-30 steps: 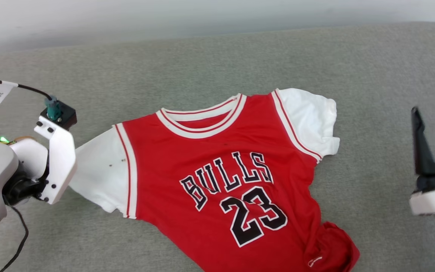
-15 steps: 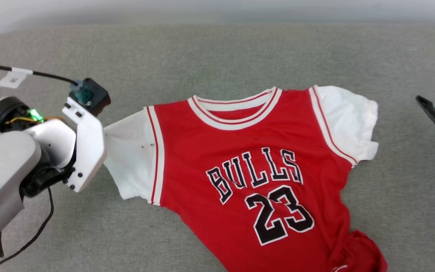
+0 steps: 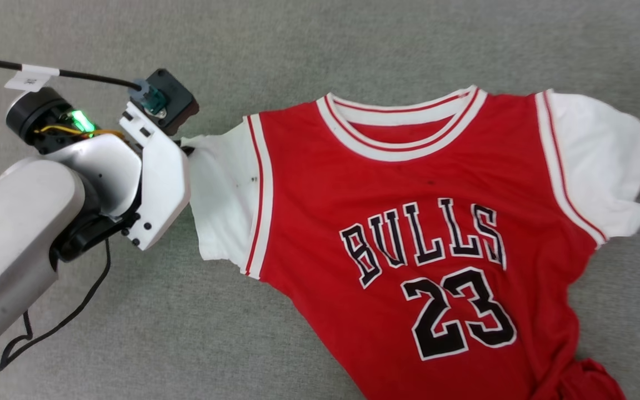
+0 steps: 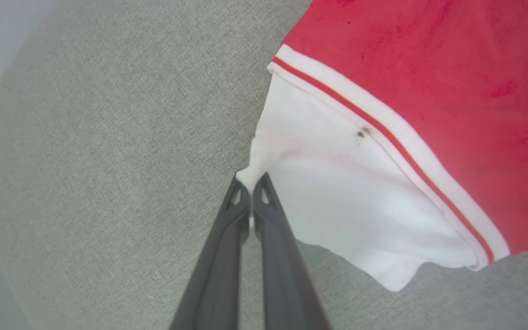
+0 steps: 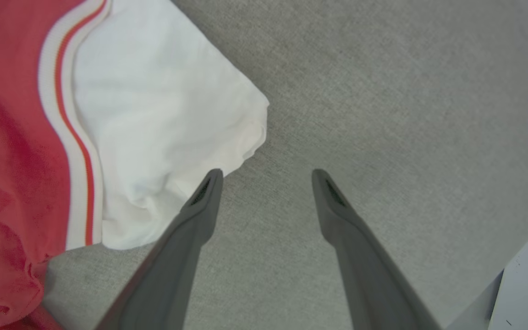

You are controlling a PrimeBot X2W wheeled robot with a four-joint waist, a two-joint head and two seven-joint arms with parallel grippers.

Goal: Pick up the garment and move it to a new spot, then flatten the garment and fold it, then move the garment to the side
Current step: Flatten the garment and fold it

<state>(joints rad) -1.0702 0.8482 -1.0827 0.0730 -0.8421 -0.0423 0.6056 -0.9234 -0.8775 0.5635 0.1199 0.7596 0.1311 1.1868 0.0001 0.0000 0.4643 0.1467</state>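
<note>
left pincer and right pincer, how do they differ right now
The left pincer is shut; the right pincer is open. The left pincer pinches the edge of one white sleeve of the red jersey T-shirt; the right pincer holds nothing, beside the other sleeve. Both have two long dark fingers.

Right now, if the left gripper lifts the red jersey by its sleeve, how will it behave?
Probably floppy: the jersey puckers where the left gripper pinches its sleeve. Likely light: thin cloth. It may drag: the hem lies bunched.
</note>
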